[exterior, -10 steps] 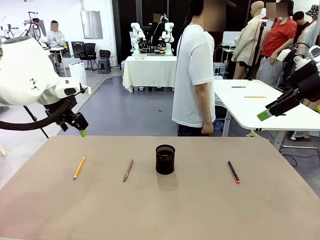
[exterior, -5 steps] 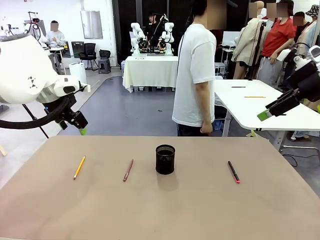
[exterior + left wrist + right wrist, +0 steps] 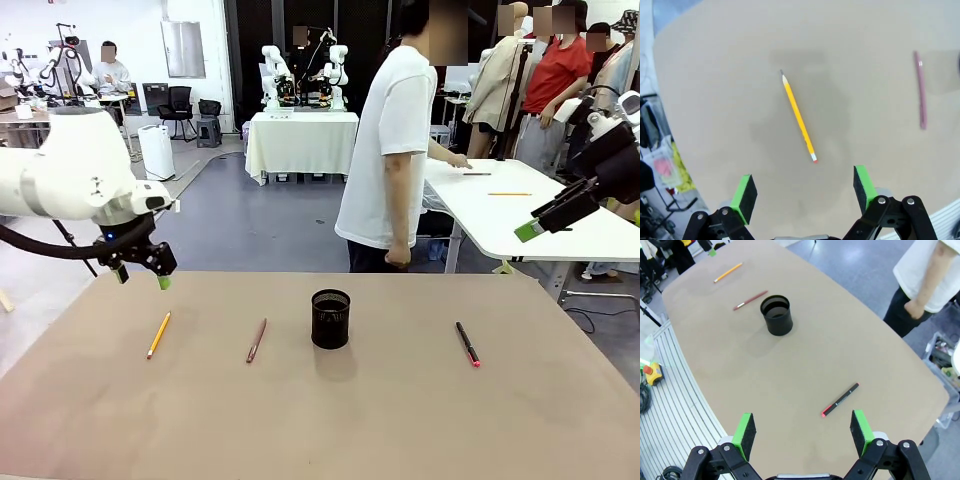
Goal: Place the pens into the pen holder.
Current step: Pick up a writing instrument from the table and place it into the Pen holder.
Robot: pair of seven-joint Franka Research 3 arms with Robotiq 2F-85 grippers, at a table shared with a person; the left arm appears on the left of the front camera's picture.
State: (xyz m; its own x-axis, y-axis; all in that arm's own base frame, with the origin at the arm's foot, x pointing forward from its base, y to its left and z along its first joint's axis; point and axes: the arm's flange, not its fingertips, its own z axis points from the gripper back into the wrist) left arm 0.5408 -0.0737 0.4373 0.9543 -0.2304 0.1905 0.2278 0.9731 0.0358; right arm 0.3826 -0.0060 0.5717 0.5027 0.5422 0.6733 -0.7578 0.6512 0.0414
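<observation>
Step in hand, as judged: grasping the yellow-orange wooden pencil [image 3: 798, 117]. It lies flat on the tan table [image 3: 400, 420], left of the dark reddish-brown pen [image 3: 257, 340]. The small black mesh metal cylindrical pen holder [image 3: 331, 320] stands upright mid-table, with the black pen with a red end [image 3: 467, 343] to its right.

The left gripper [image 3: 804, 180] hovers above the pencil, jaws wide and empty. Centre the pads over mid-shaft, square them across it, then descend. The right gripper [image 3: 802, 427] hangs wide and empty.
</observation>
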